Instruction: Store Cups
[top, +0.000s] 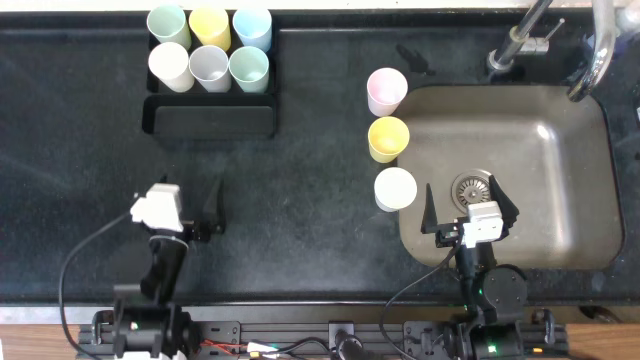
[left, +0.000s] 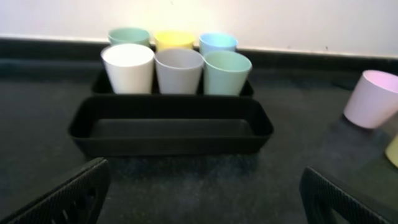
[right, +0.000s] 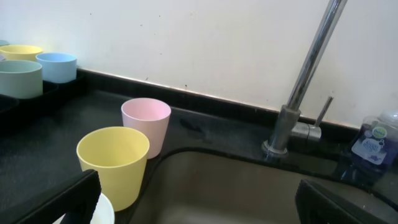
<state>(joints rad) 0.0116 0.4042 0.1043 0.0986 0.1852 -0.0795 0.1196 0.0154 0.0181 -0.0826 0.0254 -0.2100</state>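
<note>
- Sink (top: 560, 150) sits at 3 o'clock of the top view. The right gripper (top: 467, 205) is over its drain, jaws wide, empty.
- Black tray (top: 210, 122) is at 11 o'clock, front bin bare. The left gripper (top: 208, 213) is at its 6 o'clock, wide, empty.
- Six cups (top: 210, 65) stand in the rear bin, stored.
- Pink cup (top: 386, 90), yellow cup (top: 388, 138) and white cup (top: 395, 188) line the sink's 9 o'clock rim, unstored. Roughly two-thirds done.
</note>
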